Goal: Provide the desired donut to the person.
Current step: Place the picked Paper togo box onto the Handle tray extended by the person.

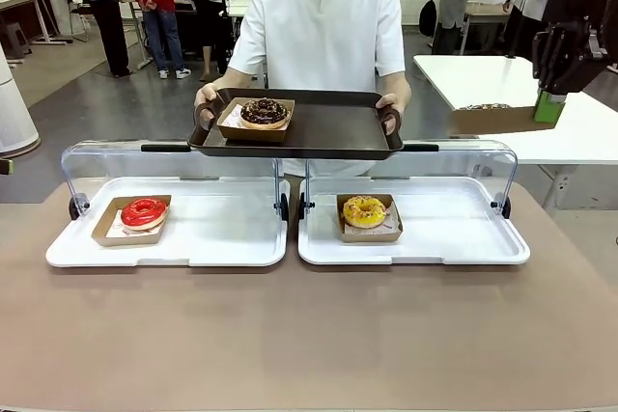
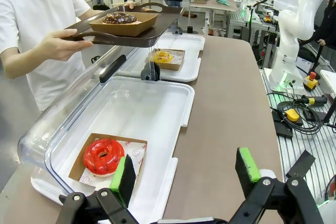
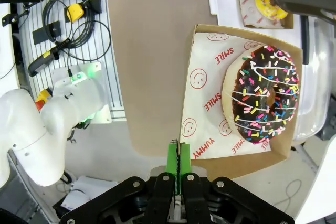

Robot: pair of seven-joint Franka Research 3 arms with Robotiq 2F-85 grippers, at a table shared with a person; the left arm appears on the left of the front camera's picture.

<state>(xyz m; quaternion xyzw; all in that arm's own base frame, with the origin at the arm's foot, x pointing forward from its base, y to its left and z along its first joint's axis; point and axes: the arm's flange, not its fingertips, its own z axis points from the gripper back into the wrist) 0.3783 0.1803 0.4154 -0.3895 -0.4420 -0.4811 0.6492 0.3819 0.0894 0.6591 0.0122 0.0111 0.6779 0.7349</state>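
The person in a white shirt holds a dark serving tray over the table's far edge. On it, a chocolate donut sits in a cardboard tray. High at the right, my right gripper is shut on the rim of another cardboard tray; this right gripper pinches the paper-lined tray that holds a chocolate donut with sprinkles. A red donut and a yellow donut lie in boxes on the table. My left gripper hangs open beside the red donut.
Two white display trays with raised clear lids span the table's far half. A white side table stands behind at the right. The right arm's base and cables lie off the table edge. People stand far behind.
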